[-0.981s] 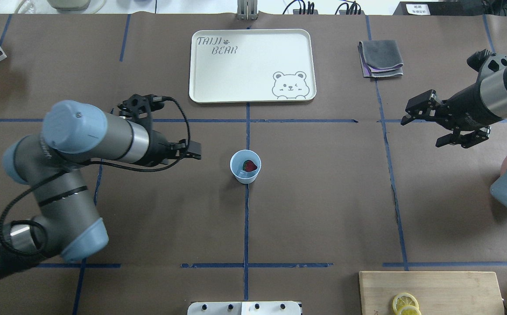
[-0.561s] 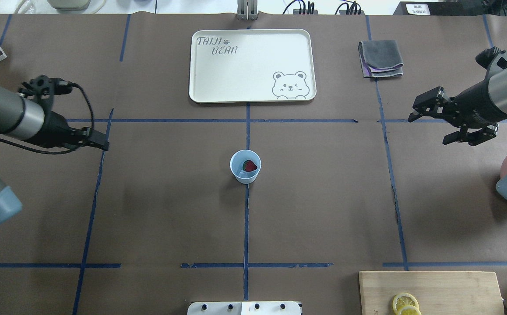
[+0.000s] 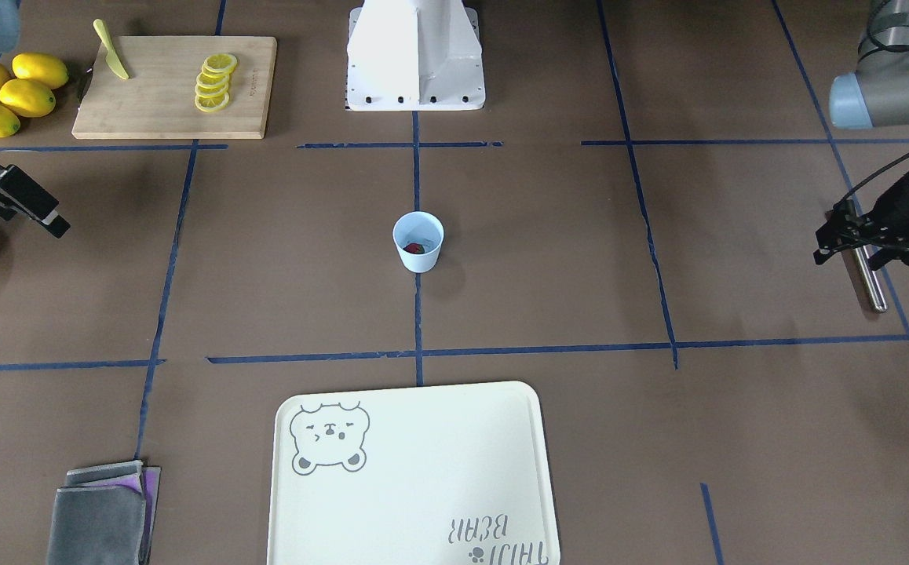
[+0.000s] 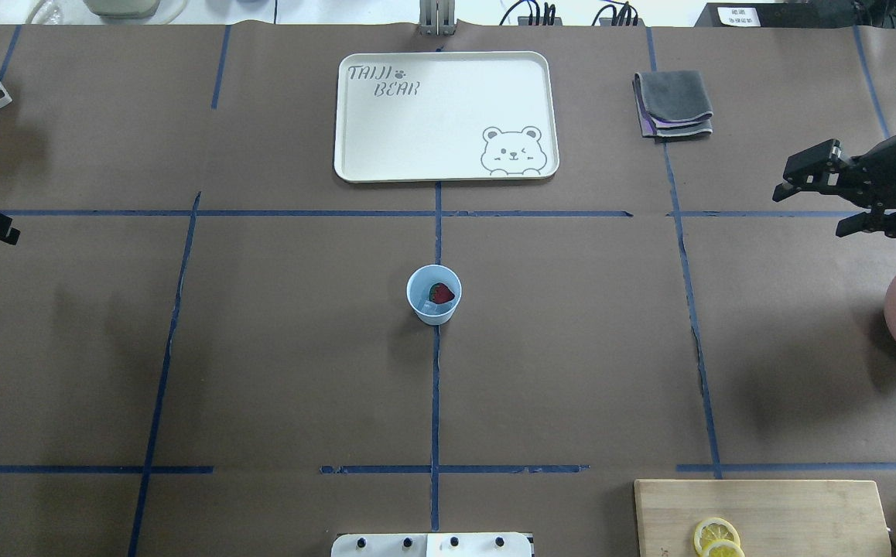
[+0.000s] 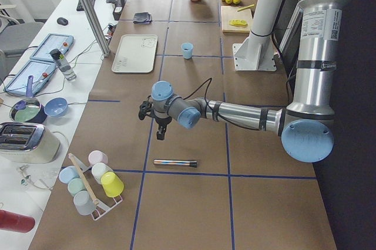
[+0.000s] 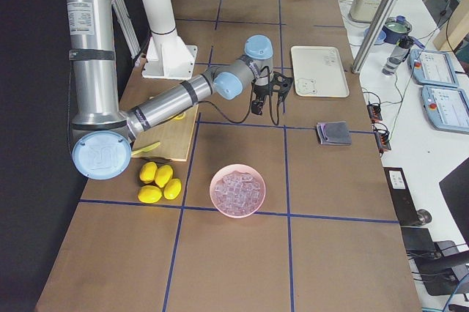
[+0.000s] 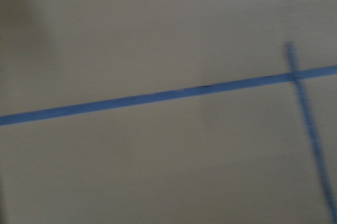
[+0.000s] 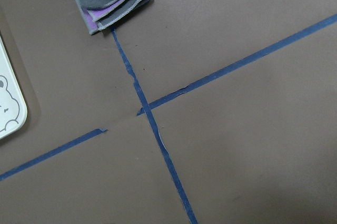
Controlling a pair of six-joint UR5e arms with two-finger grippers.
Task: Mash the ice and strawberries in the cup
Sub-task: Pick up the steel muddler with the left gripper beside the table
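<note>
1. Brown paper-covered tabletop [image 4: 572, 371]: the small pale blue plastic cup [image 4: 433, 294] stands at centre, well apart from both hands.
2. Left hand [image 3: 830, 235], released and empty, hovers just beside a slim steel rod [image 3: 870, 281] whose long axis points away from the robot. A second ago this hand was nearer the cup.
3. Right hand [image 4: 812, 210], spread and empty, has drawn back rightward.
4. Red strawberry piece [image 4: 440, 293] and clear ice chunks [image 4: 431, 309] lie in the cup, unmashed.

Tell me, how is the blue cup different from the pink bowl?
The cup is small and pale blue; the bowl is wider and pink. The cup holds a strawberry; the bowl is full of ice. The cup stands mid-table, the bowl far to the robot's right. Both are round and open.
</note>
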